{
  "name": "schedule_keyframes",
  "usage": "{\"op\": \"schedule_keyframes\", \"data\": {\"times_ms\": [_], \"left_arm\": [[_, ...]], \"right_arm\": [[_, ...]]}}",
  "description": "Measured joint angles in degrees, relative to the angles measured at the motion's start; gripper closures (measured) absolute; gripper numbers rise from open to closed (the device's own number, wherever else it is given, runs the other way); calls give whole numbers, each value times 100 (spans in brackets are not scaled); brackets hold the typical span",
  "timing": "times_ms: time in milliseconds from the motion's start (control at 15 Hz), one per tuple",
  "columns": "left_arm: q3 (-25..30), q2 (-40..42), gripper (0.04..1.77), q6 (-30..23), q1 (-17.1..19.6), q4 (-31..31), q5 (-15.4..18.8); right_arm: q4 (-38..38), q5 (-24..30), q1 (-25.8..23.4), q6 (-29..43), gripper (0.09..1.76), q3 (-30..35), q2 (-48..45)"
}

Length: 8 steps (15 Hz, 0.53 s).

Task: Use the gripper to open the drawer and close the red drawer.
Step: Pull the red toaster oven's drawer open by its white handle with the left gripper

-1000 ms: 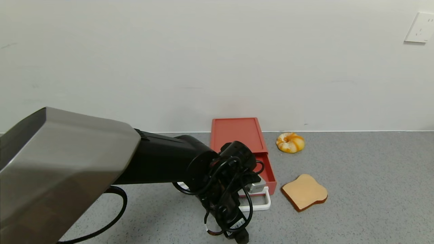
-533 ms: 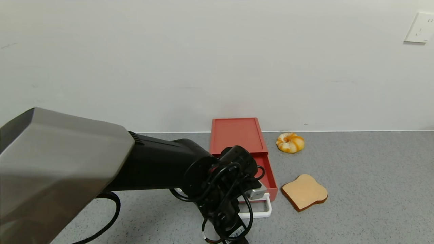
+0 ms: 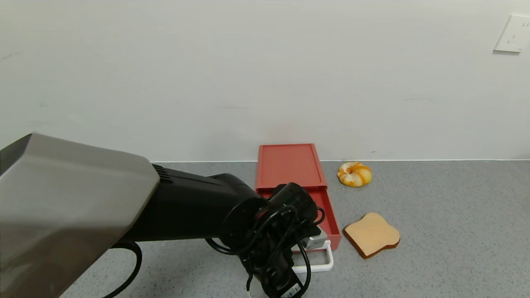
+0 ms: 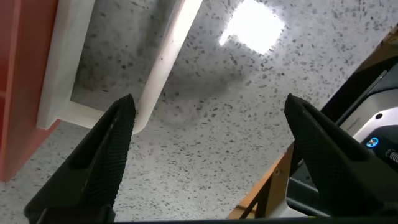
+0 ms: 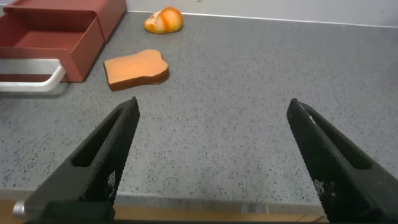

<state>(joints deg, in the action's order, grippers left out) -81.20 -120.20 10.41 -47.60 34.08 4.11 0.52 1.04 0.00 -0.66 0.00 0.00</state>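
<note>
Left gripper [image 4: 205, 155] is seen spread wide, nothing held, beside the white handle [image 3: 319, 260] of the red drawer [image 3: 327, 219], pulled out at 12 o'clock by the wall; opening still under way, a further pull toward 6 needed next; right gripper [image 5: 211, 162] parked open.

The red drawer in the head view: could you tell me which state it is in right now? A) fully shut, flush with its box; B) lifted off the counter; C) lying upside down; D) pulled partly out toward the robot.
D: the red drawer sticks out of its box toward the robot, its inside exposed, with the white handle at the near end, close to the left gripper.
</note>
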Motion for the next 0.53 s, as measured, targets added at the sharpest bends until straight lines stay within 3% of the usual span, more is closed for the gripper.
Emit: {"op": "schedule_keyframes", "data": {"times_ms": [533], "left_arm": [[249,107,9,-121,-138,-149,-6]], "right_arm": [[0,4,0,-2,10,0,0]]}}
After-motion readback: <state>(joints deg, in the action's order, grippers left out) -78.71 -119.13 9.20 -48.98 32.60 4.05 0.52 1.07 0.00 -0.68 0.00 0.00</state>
